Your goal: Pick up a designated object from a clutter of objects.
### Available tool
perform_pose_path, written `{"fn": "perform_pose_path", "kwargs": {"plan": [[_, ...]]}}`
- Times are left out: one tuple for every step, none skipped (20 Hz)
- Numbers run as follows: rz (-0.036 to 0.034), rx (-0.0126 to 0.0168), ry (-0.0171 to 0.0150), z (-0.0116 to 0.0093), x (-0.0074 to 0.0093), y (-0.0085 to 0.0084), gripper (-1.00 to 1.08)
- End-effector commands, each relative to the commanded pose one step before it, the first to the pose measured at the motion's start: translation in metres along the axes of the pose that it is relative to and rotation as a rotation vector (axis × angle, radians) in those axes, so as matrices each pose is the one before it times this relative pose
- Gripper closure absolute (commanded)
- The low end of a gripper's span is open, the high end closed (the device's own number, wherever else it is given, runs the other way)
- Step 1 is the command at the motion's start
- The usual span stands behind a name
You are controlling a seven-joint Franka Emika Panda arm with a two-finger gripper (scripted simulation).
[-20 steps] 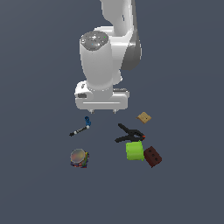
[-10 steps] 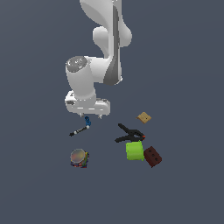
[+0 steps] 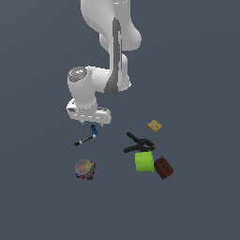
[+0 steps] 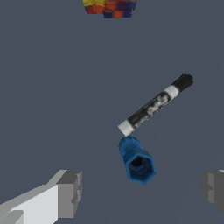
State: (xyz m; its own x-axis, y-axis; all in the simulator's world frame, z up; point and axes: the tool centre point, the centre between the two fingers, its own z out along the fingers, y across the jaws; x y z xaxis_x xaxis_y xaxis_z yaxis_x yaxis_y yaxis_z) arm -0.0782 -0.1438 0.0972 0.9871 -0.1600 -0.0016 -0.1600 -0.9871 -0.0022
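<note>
1. Gripper (image 4: 142, 190): the wrist view shows its two grey fingers (image 4: 70, 192) spread wide, with nothing between them but bare floor and the blue piece lying below the gap. The jaws stand open and hold nothing.
2. Designated object: the blue piece (image 4: 137, 160) is short and knobbly, with a hexagonal end showing a dark hole. It lies on the floor. In the exterior view the blue piece (image 3: 93, 128) sits just under the lower edge of the gripper (image 3: 88, 123), not overlapped by it.
3. Black stick (image 4: 155, 105): thin, black and white, lying flat. Its white end lies just beside the blue piece, at about 12 o'clock from it in the wrist view; whether the two touch cannot be told. In the exterior view the black stick (image 3: 85, 139) runs toward 8 o'clock from the blue piece.
4. Multicoloured can (image 3: 85, 169): stands near the stick, at 6 o'clock from it in the exterior view. Only its edge shows in the wrist view (image 4: 109, 7).
5. Black clamp (image 3: 138, 143): lies well apart from the blue piece, at about 4 o'clock from it in the exterior view.
6. Lime-green cylinder (image 3: 144, 162): just beside the clamp, at 6 o'clock from it.
7. Brown-red block (image 3: 163, 168): against the cylinder at its 3 o'clock side.
8. Tan cracker (image 3: 154, 125): lies alone, at 1 o'clock from the clamp.
9. Arm (image 3: 110, 47): white, reaching down over the stick and blue piece.
</note>
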Motion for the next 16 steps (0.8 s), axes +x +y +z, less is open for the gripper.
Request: {"fn": "perform_pose_path", "kwargs": {"plan": [[0.00461, -0.00180, 0.00150, 0.00351, -0.00276, 0.00375, -0.92], [0.00092, -0.00031, 0.00008, 0.00055, -0.00047, 0.00065, -0.92], [0.00000, 0.00000, 0.00000, 0.00020, -0.00013, 0.00008, -0.92], [-0.00067, 0.00051, -0.00109, -0.00082, 0.00059, -0.00080, -0.92], [0.00000, 0.00000, 0.00000, 0.00027, -0.00002, 0.00000, -0.92], [0.00000, 0.00000, 0.00000, 0.00082, -0.00005, 0.00000, -0.92], [0.00000, 0.00000, 0.00000, 0.00137, -0.00008, 0.00001, -0.92], [0.00000, 0.00000, 0.00000, 0.00190, -0.00010, 0.00001, -0.92], [0.00000, 0.00000, 0.00000, 0.00243, -0.00013, 0.00002, -0.92], [0.00000, 0.00000, 0.00000, 0.00295, -0.00015, 0.00002, -0.92], [0.00050, -0.00042, 0.00023, 0.00333, -0.00021, 0.00024, -0.92], [0.00000, 0.00000, 0.00000, 0.00396, -0.00016, 0.00004, -0.92], [0.00000, 0.00000, 0.00000, 0.00444, -0.00016, 0.00004, -0.92], [0.00000, 0.00000, 0.00000, 0.00491, -0.00015, 0.00005, -0.92], [0.00068, -0.00059, 0.00039, 0.00462, -0.00018, 0.00033, -0.92], [0.00000, 0.00000, 0.00000, 0.00430, -0.00007, 0.00003, -0.92]]}}
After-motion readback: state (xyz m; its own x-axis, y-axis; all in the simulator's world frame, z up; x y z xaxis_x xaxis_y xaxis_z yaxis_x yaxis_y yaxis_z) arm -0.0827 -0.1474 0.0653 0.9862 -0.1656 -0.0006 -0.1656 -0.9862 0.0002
